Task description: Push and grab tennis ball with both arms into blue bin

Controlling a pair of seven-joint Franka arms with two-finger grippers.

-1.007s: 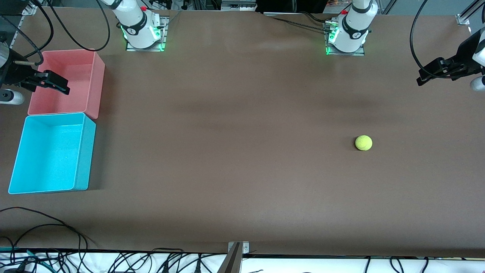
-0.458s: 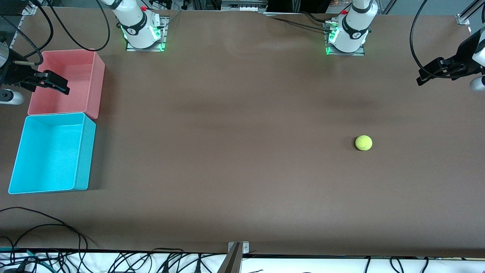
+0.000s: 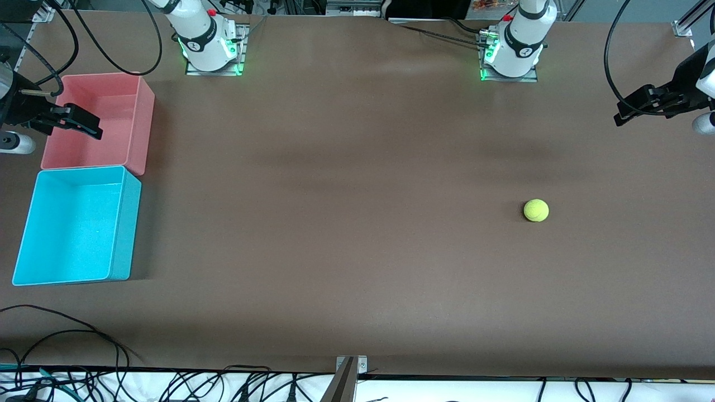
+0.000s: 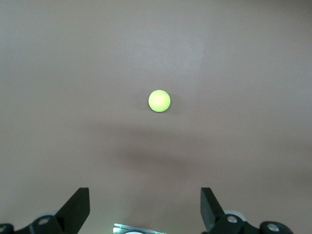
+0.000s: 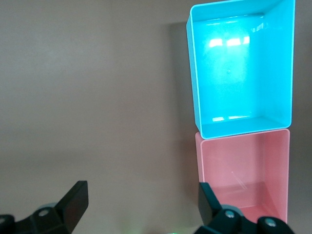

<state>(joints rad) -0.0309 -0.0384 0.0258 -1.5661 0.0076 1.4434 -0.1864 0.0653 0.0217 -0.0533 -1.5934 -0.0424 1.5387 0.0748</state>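
Since the small fuzzy yellow-green tennis ball [image 3: 536, 210] lies on the brown counter [image 3: 357, 234] toward the left arm's end, well apart from the light cyan-blue rectangular plastic bin [image 3: 120, 223], the raised left gripper [image 3: 642, 106], wide open and empty, should descend beside it and push gently binward, toward the equally open, empty right gripper [image 3: 84, 124] over the pink-red plastic bin [image 3: 142, 125].

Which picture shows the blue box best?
The right wrist view: the blue bin fills much of it, and you see straight inside. The front view shows it whole but smaller, near the right arm's end. The left wrist view misses it.
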